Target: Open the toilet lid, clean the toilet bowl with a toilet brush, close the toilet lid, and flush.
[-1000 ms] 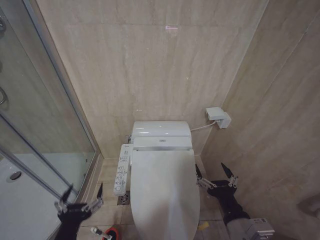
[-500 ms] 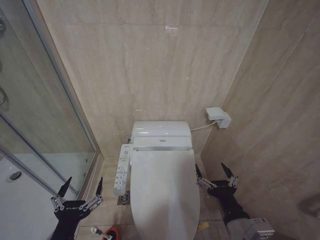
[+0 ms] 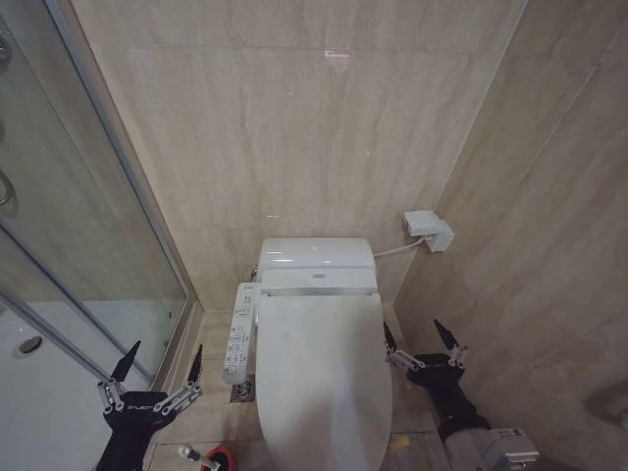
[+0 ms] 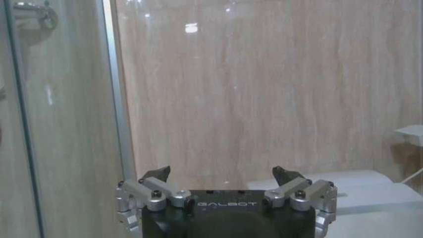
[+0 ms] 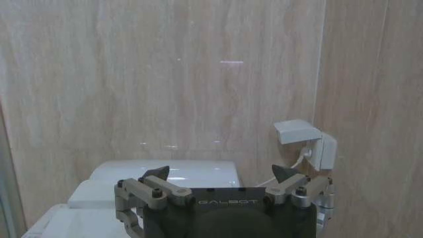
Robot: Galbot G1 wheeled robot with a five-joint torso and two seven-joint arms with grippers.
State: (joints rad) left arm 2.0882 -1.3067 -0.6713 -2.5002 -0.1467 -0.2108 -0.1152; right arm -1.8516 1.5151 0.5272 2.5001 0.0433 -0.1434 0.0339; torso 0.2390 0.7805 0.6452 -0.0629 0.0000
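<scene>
Left pincer hangs low on the left of the toilet, over the floor tiles, fingers spread wide and gripping nothing. In its wrist view the left pincer points at the beige wall, with the glass shower door along one side and the toilet's white tank on the other.

Right pincer sits low on the right, just beside the lid's edge, also spread and empty. From its wrist view the right pincer faces the tank, with a white wall box and its cable nearby.

Toilet lid is down flat, covering the bowl; neither pincer touches it.

Toilet brush: thin white handle pokes out of the red holder on the floor at the lower left, just below the left pincer. Bristle head can't be seen.

Around it:
- control panel juts from the toilet's left side, between the left pincer and the lid
- floor drain under that panel
- shower enclosure frame tight on the left, side wall close on the right
- small yellow item on the floor at the lid's right edge, can't tell what it is
</scene>
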